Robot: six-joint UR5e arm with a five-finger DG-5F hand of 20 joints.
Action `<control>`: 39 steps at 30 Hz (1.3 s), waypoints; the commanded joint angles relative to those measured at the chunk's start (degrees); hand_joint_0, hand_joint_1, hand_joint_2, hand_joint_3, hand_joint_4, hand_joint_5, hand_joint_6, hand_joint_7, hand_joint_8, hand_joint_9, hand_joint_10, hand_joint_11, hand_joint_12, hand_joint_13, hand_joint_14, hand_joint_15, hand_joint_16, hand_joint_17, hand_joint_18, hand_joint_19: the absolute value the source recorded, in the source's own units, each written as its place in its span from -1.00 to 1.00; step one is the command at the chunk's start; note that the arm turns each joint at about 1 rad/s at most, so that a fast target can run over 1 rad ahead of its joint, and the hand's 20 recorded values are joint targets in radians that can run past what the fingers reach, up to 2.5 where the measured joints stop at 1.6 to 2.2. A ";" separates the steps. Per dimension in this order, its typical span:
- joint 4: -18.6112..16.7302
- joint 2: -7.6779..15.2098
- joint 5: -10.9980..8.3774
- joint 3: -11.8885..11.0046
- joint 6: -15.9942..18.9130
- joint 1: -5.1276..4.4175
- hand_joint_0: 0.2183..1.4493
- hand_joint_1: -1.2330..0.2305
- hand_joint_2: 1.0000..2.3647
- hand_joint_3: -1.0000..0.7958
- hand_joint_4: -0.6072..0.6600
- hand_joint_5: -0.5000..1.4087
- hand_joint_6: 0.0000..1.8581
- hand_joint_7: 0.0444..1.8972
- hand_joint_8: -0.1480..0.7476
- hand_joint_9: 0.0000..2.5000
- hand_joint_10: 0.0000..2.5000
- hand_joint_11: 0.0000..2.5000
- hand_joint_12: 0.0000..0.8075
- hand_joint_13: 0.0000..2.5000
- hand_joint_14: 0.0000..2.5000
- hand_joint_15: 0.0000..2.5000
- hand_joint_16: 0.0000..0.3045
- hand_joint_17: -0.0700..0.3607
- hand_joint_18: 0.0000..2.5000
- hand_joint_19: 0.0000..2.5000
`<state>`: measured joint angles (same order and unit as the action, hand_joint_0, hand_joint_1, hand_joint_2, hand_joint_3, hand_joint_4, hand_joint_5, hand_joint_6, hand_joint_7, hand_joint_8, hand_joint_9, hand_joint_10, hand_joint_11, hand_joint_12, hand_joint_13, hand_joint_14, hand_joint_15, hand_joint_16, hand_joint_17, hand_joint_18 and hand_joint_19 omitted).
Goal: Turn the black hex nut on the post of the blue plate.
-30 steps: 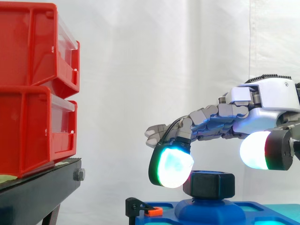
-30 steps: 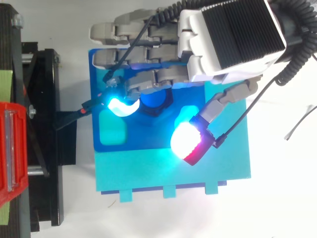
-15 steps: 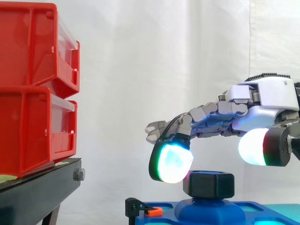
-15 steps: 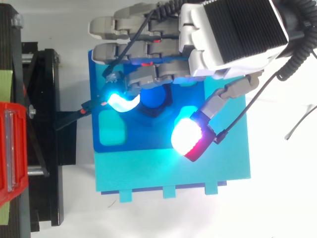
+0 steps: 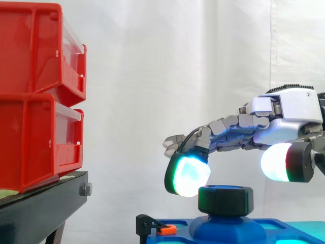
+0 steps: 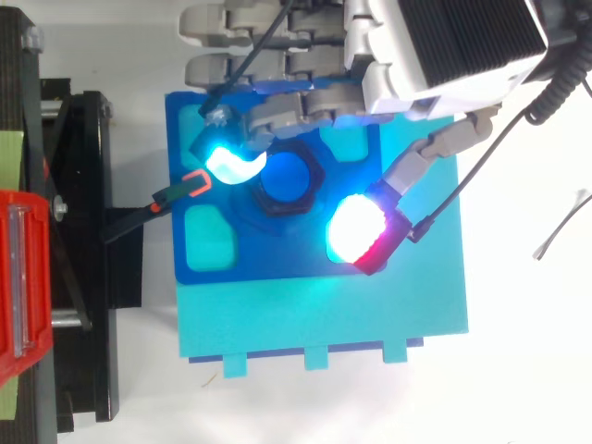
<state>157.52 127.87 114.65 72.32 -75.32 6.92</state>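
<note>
Finding the black hex nut (image 5: 225, 199) sitting level on the blue post (image 6: 288, 178) at the middle of the blue plate (image 6: 277, 254), gripped by nothing. Watching the hand (image 5: 289, 109) hovering above it, reaching in from the right in the side view, holding nothing, with fingers stretched out and only gently bent. Noting one glowing fingertip (image 5: 187, 175) hanging just beside the nut's upper left edge, too close for telling whether touching or apart. Spotting the thumb's pad (image 6: 361, 231) glowing white and red off the nut's other side, near but apart. Seeing the plate lying on a turquoise board (image 6: 324, 314), with an orange clip (image 6: 195, 183) sitting at the plate's left edge. Farther left, noticing two red bins (image 5: 35, 96) stacking on a black stand (image 5: 40, 208) before a white curtain (image 5: 167, 76).
</note>
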 commanded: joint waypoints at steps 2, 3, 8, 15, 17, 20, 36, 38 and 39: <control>0.06 0.01 0.40 -0.08 -0.09 0.55 -0.62 0.10 -1.00 -0.44 0.32 -0.70 -0.46 -0.13 -0.10 -0.83 -1.00 -1.00 -0.11 -0.99 -1.00 -1.00 -0.65 -0.12 -0.99 -0.70; 0.06 0.01 0.40 -0.08 -0.09 0.55 -0.62 0.10 -1.00 -0.44 0.31 -0.70 -0.46 -0.12 -0.10 -0.83 -1.00 -1.00 -0.11 -0.99 -1.00 -1.00 -0.65 -0.12 -0.99 -0.71; 0.06 0.01 0.84 0.01 -0.44 1.25 -0.61 0.10 -1.00 -0.44 0.31 -0.70 -0.46 -0.12 -0.11 -0.83 -1.00 -1.00 -0.11 -0.99 -1.00 -1.00 -0.65 -0.13 -1.00 -0.71; -0.29 0.01 1.11 -0.08 -0.44 1.69 -0.61 0.10 -1.00 -0.44 0.31 -0.70 -0.46 -0.13 -0.10 -0.83 -1.00 -1.00 -0.11 -0.99 -1.00 -1.00 -0.65 -0.12 -1.00 -0.70; -0.37 0.01 1.11 -0.08 -0.44 1.86 -0.61 0.10 -1.00 -0.44 0.31 -0.70 -0.46 -0.13 -0.10 -0.83 -1.00 -1.00 -0.11 -0.99 -1.00 -1.00 -0.65 -0.12 -1.00 -0.70; -0.11 0.01 1.11 -0.08 -0.44 2.04 -0.61 0.10 -1.00 -0.44 0.31 -0.70 -0.46 -0.13 -0.10 -0.83 -1.00 -1.00 -0.11 -0.99 -1.00 -1.00 -0.65 -0.13 -1.00 -0.70; 7.10 -0.08 1.11 -6.76 -0.26 1.16 -0.61 0.10 -1.00 -0.44 0.31 -0.70 -0.46 -0.13 -0.10 -0.83 -1.00 -1.00 -0.11 -0.99 -1.00 -1.00 -0.66 -0.13 -0.99 -0.70; 7.80 0.01 1.02 -7.11 -0.26 0.99 -0.61 0.10 -1.00 -0.44 0.31 -0.70 -0.46 -0.13 -0.10 -0.83 -1.00 -1.00 -0.11 -0.99 -1.00 -1.00 -0.66 -0.13 -0.99 -0.70; 8.06 -0.08 0.84 -7.29 -0.17 0.81 -0.61 0.10 -1.00 -0.44 0.31 -0.70 -0.46 -0.13 -0.10 -0.83 -1.00 -1.00 -0.11 -0.99 -1.00 -1.00 -0.66 -0.13 -1.00 -0.71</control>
<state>163.99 127.82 115.72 66.12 -75.53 8.09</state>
